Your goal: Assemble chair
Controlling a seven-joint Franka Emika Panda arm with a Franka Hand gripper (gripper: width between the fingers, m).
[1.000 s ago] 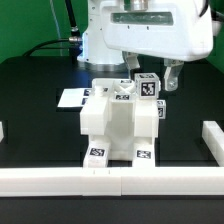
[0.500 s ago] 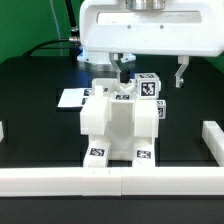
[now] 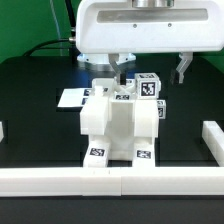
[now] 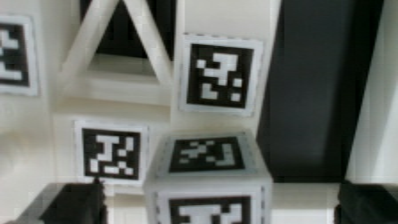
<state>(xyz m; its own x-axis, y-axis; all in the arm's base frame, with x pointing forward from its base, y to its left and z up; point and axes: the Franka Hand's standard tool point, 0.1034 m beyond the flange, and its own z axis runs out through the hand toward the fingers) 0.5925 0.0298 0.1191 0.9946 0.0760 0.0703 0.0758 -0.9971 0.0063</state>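
Overhead, one gripper (image 3: 152, 68) hangs above the single chair (image 3: 120, 125), its two fingers (image 3: 182, 68) spread wide apart and holding nothing. The chair stands mid-table (image 3: 40, 135), just behind the front rail (image 3: 60, 181). One marker board (image 3: 70, 98) lies behind it toward the exterior view's left. Two tags (image 3: 98, 154) show low on the chair's front, and five tags (image 4: 217, 70) appear in the wrist view.

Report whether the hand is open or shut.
Open. In the exterior view the hand hangs over the chair with its two fingers wide apart and no part clamped between them.
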